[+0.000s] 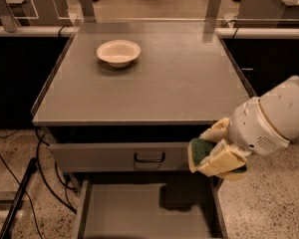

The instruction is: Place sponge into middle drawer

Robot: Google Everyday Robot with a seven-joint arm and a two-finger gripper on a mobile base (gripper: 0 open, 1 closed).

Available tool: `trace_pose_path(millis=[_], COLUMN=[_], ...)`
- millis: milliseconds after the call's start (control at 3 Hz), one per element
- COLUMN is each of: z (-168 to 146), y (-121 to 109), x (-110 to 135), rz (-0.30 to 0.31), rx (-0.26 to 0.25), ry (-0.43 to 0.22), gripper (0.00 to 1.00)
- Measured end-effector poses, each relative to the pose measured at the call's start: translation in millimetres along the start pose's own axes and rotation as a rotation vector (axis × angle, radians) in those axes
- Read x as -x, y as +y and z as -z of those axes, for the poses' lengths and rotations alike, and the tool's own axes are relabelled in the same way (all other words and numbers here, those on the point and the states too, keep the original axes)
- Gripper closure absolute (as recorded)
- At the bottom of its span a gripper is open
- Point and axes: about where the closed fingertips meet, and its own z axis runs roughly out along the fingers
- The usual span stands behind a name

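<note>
My gripper [214, 153] is shut on the sponge [200, 152], whose dark green face and yellow foam show between the pale fingers [224, 161]. It hangs in front of the cabinet's right front corner, above the right side of the open middle drawer [144, 213]. That drawer is a grey flat-floored tray pulled out at the bottom of the view. My gripper's shadow falls on its floor.
A white bowl [118, 52] sits on the grey countertop [154, 78] at the back left. A closed grey drawer front with a black handle [149, 158] is above the open drawer. Black cables [45, 168] lie on the floor at left.
</note>
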Motion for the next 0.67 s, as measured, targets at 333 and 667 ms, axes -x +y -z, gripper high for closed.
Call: trace_pose_path(millis=[333, 667], z=[-30.4, -67.3], y=[4.2, 11.3], x=[-23.8, -47.0], rz=[-0.015, -0.007], rx=[0.038, 0.055], ry=[0.016, 0.007], gripper=[1.0, 1.0])
